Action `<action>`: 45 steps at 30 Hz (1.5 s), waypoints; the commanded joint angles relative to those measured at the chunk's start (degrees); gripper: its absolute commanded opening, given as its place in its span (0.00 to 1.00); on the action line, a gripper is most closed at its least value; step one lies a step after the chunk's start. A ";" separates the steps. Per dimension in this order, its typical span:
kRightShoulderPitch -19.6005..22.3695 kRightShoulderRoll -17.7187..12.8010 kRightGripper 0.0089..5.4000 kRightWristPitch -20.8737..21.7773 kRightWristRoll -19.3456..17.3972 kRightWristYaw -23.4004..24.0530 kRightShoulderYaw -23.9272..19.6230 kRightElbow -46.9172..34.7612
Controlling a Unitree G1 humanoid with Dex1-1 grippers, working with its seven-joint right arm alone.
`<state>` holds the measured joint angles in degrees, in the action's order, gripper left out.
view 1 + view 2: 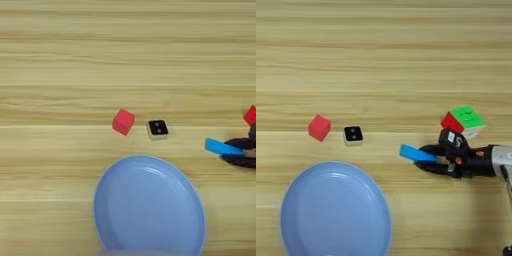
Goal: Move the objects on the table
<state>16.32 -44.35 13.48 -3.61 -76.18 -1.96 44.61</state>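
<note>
Near the table's (381,65) right edge: my gripper (428,159), fingers nearly closed round the flat blue bar's (417,153) right end | green-and-red puzzle cube (464,121) just behind | advice: squeeze evenly, lift level, avoid nudging cube.

Red cube (319,127) sits left of centre, slightly rotated, with the black pale-rimmed tile (353,135) flat just to its right. Blue bar (417,153) lies right of centre, tilted. Green-and-red puzzle cube (464,121) is over at the right, all on the wooden table (381,60).
</note>
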 commanded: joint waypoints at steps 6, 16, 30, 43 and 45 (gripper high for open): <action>2.38 -0.82 0.26 -0.28 -3.06 1.25 -2.08 -8.06; 3.64 2.41 0.26 -10.08 -7.18 8.41 -4.92 -21.65; 14.86 14.21 0.26 -18.45 1.20 29.65 0.92 -16.88; 20.72 21.58 0.26 -12.43 4.46 34.12 3.86 0.53; 20.84 21.58 0.26 -11.97 4.60 34.07 3.93 1.67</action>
<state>32.29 -21.55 -0.33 0.70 -43.19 2.28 47.14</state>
